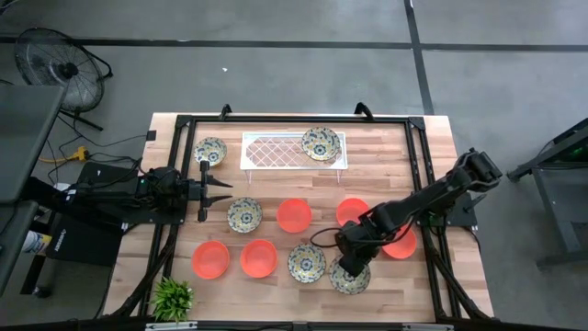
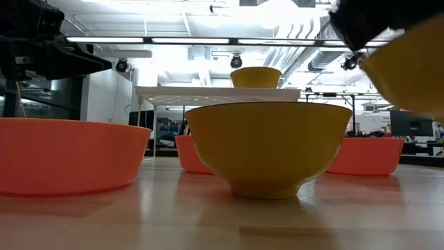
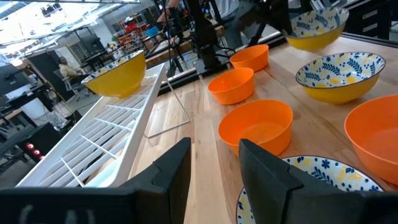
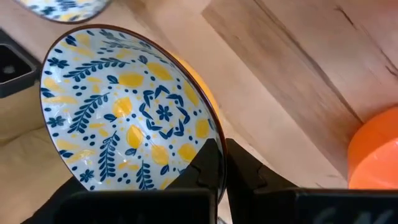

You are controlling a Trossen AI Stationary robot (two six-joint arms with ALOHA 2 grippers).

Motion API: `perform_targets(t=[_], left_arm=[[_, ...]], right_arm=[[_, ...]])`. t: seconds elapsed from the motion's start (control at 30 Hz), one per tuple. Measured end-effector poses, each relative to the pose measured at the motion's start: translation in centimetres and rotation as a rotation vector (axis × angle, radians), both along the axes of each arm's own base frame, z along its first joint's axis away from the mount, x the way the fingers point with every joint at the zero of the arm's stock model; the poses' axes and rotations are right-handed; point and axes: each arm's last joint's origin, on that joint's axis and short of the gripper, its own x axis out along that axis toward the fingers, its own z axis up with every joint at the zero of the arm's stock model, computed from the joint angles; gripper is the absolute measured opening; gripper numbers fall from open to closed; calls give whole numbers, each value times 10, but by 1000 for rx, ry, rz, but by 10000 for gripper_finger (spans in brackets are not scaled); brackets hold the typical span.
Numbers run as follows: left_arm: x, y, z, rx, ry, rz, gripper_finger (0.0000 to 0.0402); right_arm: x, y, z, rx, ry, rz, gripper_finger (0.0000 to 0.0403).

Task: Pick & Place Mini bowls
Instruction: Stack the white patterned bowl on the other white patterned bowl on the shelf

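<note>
1. Edges and room: The white tray point(image 1: 276, 151) is sitting at the table's point(image 1: 432, 147) 12 o'clock edge with one patterned bowl point(image 1: 321, 143) at its 3 o'clock end; another patterned bowl point(image 1: 210, 150) is lying just off its 9 o'clock end. Bare wood is lying open at 1 to 2 o'clock. Orange bowls point(image 1: 234, 259) are crowding 7 o'clock beside a small plant point(image 1: 172, 298).
2. Jaws: The right gripper point(image 4: 222, 163) is pinching the rim of a floral bowl point(image 1: 350, 278) at 5 o'clock, fingers closed on it. The left gripper point(image 1: 219, 192) is hovering at 9 o'clock, fingers parted, holding nothing, just beside a floral bowl point(image 1: 244, 214).
3. Views: Both wrist views are showing that pinch on the rim; the low view is showing the held bowl point(image 2: 409, 66) clear of the tabletop.
</note>
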Motion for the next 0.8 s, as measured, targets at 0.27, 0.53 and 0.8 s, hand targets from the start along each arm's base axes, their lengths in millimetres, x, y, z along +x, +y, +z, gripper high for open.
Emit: perform_targets(t=[0.27, 0.53, 0.8], left_arm=[[0, 0, 0, 0, 0, 0, 131], [0, 0, 0, 0, 0, 0, 131], [0, 0, 0, 0, 0, 0, 131]], right_arm=[[6, 3, 32, 10, -22, 2, 0], [8, 3, 56, -9, -57, 5, 0], [11, 1, 75, -11, -92, 4, 0]])
